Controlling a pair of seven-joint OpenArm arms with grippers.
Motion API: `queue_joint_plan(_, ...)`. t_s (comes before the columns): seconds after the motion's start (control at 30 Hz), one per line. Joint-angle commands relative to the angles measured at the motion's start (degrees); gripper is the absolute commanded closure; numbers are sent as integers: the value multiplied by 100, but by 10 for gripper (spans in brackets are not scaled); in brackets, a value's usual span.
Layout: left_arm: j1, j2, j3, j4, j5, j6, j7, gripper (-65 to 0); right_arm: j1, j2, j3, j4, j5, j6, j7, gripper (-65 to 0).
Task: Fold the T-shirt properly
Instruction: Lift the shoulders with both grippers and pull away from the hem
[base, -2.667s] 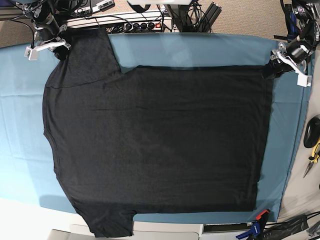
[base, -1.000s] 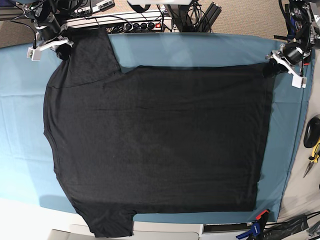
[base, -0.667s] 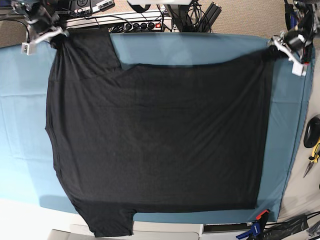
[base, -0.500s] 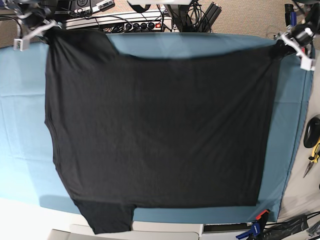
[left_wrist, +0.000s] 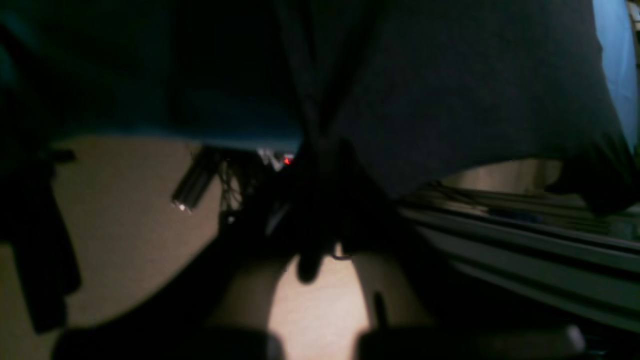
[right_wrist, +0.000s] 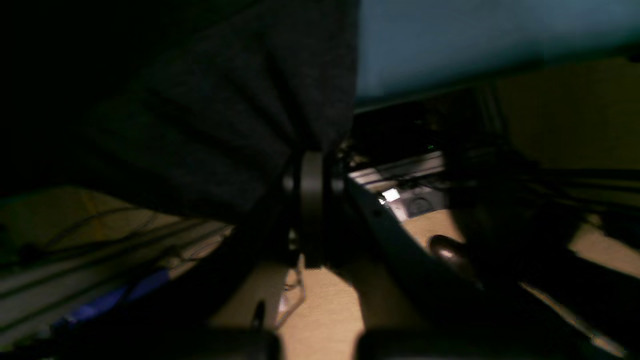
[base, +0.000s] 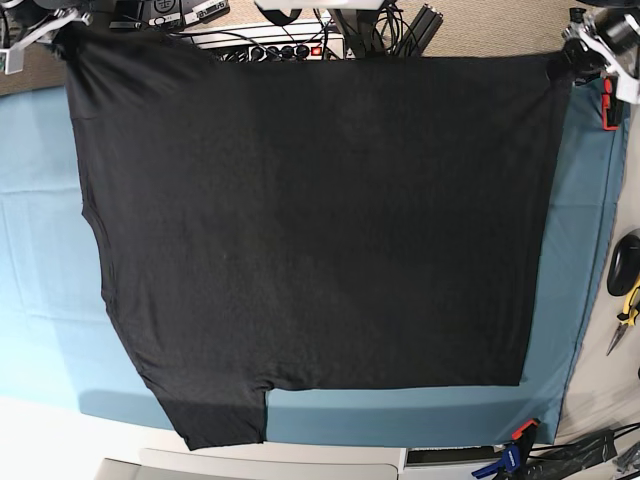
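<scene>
Both jaws clenched on T-shirt (base: 310, 210) corners | wrist views dark, blurred | table cloth (base: 40, 250) mostly hidden

No readable text, label, brand, number or sign anywhere here. The T-shirt (base: 310, 220) shows only plain black fabric, and the teal table cloth (base: 40, 240) around it carries no print. Above the T-shirt's top edge, the power strip (base: 270, 45) shows a red light but no lettering that can be made out. Both wrist views are dark and blurred, so nothing legible there either.
</scene>
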Motion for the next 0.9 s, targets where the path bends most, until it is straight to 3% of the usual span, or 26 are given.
queue_joint_plan(0.0,149,-90,-66,68,-155,-22,-46,0,-122,-24,85,68,76,76,57,0)
queue_joint_plan(0.17,422,-92,-66,68,-457,-173,149,0,-223,-249,85,68,138,103,-76,0)
queue_joint_plan(0.53,881,-92,-66,68,-525,-170,295,0,-568,-249,87,68,-55,96,-201,0)
queue_joint_plan(0.87,745,-92,-66,66,-525,-170,240,0,-647,-282,87,66,-219,-11,-201,0)
